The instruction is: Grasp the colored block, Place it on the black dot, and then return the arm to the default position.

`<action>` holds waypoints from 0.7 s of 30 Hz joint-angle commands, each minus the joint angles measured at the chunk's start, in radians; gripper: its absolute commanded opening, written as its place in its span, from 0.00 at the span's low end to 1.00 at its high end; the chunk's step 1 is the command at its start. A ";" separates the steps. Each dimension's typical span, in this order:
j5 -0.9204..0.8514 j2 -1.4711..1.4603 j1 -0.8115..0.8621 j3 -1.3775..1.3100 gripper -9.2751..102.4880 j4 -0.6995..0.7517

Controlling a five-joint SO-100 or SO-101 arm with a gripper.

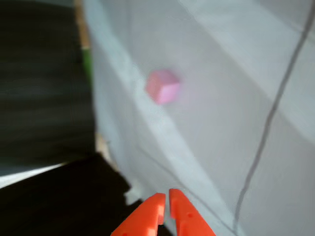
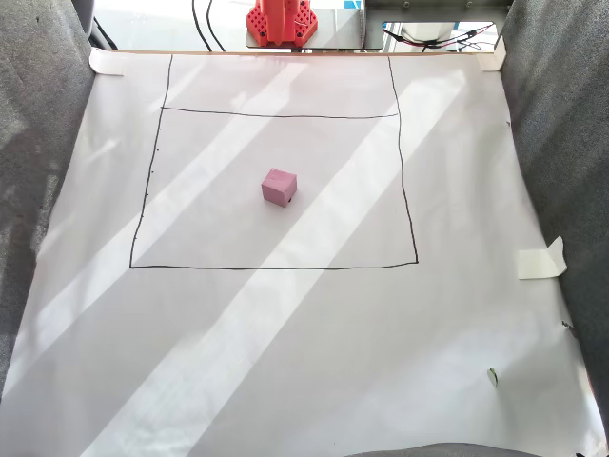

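The colored block is a small pink foam cube resting on white paper, near the middle of a hand-drawn rectangle in the fixed view. In the other view the cube lies blurred, well ahead of my gripper. The two orange pointed fingers meet at their tips with nothing between them, so the gripper is shut and empty. The orange arm sits folded at the far edge of the paper, far from the cube. The black dot is hidden or out of view.
Grey fabric flanks the paper on both sides. Tape tabs hold the sheet's edges. Cables lie beside the arm's base. A thin dark line crosses the paper in the other view, and a dark area fills its left.
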 commanded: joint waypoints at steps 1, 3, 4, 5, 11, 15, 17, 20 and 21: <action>0.008 0.014 0.008 -0.003 0.08 0.000; 0.009 0.014 0.020 0.000 0.08 -0.017; 0.006 0.014 0.023 0.005 0.08 -0.034; -0.009 0.014 0.023 0.014 0.08 -0.057; -0.020 0.014 0.017 0.146 0.08 -0.161; -0.055 0.014 -0.020 0.236 0.08 -0.130; -0.075 0.014 -0.034 0.265 0.08 -0.115; -0.091 0.014 -0.034 0.288 0.08 -0.129; -0.100 0.014 -0.032 0.301 0.08 -0.135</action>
